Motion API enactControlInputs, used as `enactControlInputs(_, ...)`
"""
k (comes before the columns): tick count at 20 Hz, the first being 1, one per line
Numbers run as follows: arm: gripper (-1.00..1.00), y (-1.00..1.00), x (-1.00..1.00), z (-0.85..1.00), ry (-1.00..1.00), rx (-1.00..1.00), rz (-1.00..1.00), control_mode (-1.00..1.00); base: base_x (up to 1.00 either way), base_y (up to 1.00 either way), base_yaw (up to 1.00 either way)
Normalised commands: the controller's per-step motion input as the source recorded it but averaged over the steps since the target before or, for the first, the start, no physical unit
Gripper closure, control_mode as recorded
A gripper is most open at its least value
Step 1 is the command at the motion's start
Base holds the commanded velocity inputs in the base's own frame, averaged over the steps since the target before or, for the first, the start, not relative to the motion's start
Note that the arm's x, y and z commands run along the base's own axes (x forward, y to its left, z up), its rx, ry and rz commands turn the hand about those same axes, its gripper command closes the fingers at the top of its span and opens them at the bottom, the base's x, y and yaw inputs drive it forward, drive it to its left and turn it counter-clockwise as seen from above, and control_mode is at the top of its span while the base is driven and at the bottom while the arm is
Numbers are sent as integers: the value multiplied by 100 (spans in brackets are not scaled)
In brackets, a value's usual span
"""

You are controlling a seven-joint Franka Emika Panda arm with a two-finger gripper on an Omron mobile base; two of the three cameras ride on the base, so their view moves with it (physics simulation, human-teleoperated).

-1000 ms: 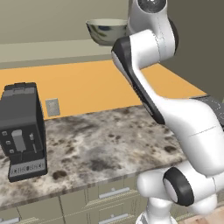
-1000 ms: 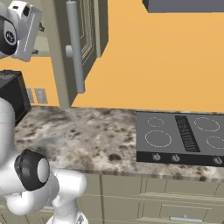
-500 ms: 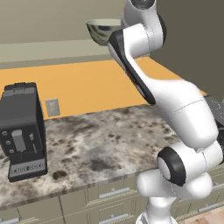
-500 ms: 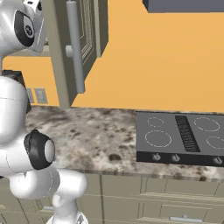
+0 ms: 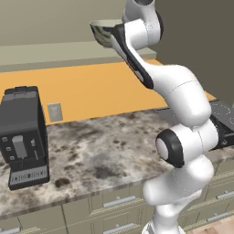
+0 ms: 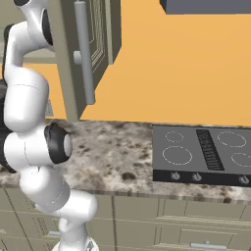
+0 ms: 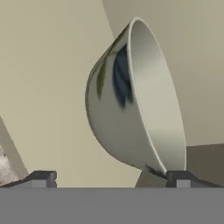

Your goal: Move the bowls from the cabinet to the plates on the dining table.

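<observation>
A pale grey bowl (image 5: 103,32) with dark markings stands on the cabinet shelf (image 5: 55,52), high above the counter. My arm reaches up to it, and the hand covers the bowl's right side in the left base view. In the hand view the bowl (image 7: 131,100) is close ahead, rolled so that its rim faces right. My gripper (image 7: 111,179) is open, with one fingertip (image 7: 41,178) left of the bowl and the other just under its rim. The cabinet door (image 6: 93,49) stands open. The plates and the dining table are out of view.
A black coffee machine (image 5: 23,137) stands at the left of the speckled counter (image 5: 105,155), beside a wall outlet (image 5: 55,112). A black cooktop (image 6: 206,152) is set in the counter to the right. The door's long bar handle (image 6: 84,54) juts out beside my arm.
My arm has stretched up and leftward, bringing the hand up to the bowl on the shelf. The jaws have stayed open, and the bowl has not moved.
</observation>
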Motion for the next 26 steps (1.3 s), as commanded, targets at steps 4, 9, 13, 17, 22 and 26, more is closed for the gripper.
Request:
enactControlInputs(4, -100, 0, 84, 12, 3, 3, 0, -100, 0, 0, 0)
enactControlInputs(9, -100, 19, 74, -14, 7, 0, 3, -100, 0, 0, 0)
enactControlInputs(13, -100, 42, 64, -79, 16, 0, 11, -100, 0, 0, 0)
enactControlInputs(17, -100, 56, 36, -99, 12, 0, 12, -100, 0, 0, 0)
enactControlInputs(22, 100, 74, 3, -100, 5, 0, 13, -100, 0, 0, 0)
enactControlInputs(26, 100, 50, 18, -72, 2, 0, 8, -100, 0, 0, 0)
